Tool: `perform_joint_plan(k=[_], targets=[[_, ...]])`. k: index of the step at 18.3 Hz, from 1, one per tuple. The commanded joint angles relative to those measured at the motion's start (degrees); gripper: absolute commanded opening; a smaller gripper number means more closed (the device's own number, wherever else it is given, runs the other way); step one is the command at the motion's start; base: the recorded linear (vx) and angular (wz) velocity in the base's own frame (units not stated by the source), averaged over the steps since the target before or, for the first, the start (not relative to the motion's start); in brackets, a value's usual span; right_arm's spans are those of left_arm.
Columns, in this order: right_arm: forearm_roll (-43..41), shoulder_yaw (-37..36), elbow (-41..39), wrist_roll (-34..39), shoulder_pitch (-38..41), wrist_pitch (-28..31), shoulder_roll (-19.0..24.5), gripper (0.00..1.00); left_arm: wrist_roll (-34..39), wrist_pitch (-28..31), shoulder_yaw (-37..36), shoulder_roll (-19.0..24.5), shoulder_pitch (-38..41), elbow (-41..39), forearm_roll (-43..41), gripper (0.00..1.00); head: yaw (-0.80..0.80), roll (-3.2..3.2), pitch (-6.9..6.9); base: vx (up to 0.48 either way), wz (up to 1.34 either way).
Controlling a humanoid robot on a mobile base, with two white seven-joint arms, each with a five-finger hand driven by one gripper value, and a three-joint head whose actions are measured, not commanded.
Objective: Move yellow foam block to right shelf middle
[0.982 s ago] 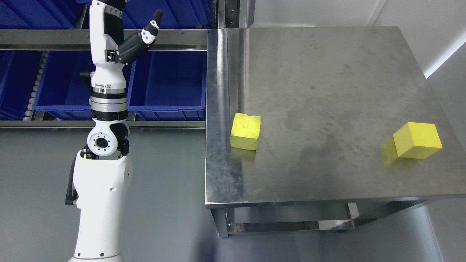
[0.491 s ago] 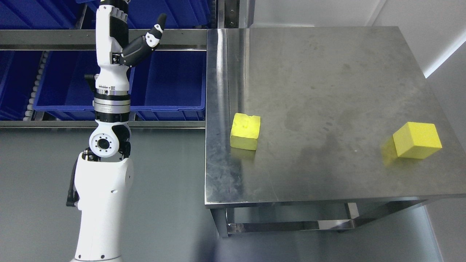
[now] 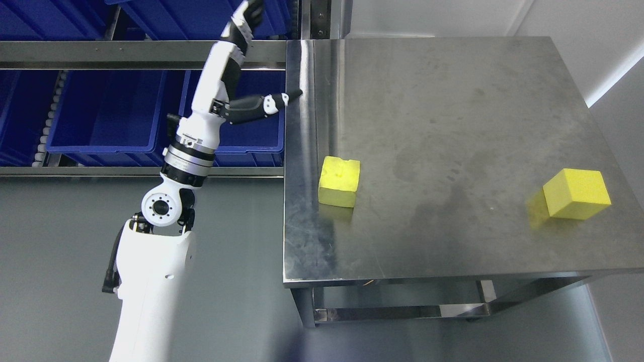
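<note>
Left hand (image 3: pixel 236 60) raised beside the counter's (image 3: pixel 453 125) left edge, in front of the blue bins (image 3: pixel 105 110); fingers spread wide, holding nothing, thumb pointing toward the counter. One yellow foam block (image 3: pixel 340 181) sits near the counter's left edge, a second block (image 3: pixel 576 193) near its right edge, well apart.

steel table (image 3: pixel 453 100), two yellow foam blocks (image 3: pixel 340 181)

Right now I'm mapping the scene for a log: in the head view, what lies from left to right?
Blue bins → left hand, empty, fingers spread → dented yellow foam block near the steel table's left edge → second yellow foam block.
</note>
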Motion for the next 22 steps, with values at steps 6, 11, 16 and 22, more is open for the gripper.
perform_joint_plan(k=[6,11,16,22], targets=[[0.18,0.01,-1.00,0.02,0.09,0.04,-1.00,1.00,-17.03,15.06,-11.07,2.36,1.32,-1.52,-0.99,0.98,0.00,0.00,0.00,0.000,0.00],[0.18,0.01,-1.00,0.02,0.09,0.04,-1.00,1.00,-17.11,15.24,-13.46,2.71,1.23,-0.30,-6.60,0.98,0.00,0.00,0.00,0.000,0.00],[0.18,0.01,-1.00,0.02,0.09,0.04,-1.00,1.00,-18.61,15.33,-13.37,5.08,1.75,0.41,-10.05,0.96,0.00,0.00,0.00,0.000,0.00],[0.18,0.01,-1.00,0.02,0.09,0.04,-1.00,1.00,-18.87,15.24,-9.43,4.48,2.28,0.32,-9.61,0.66,0.00,0.00,0.00,0.000,0.00]])
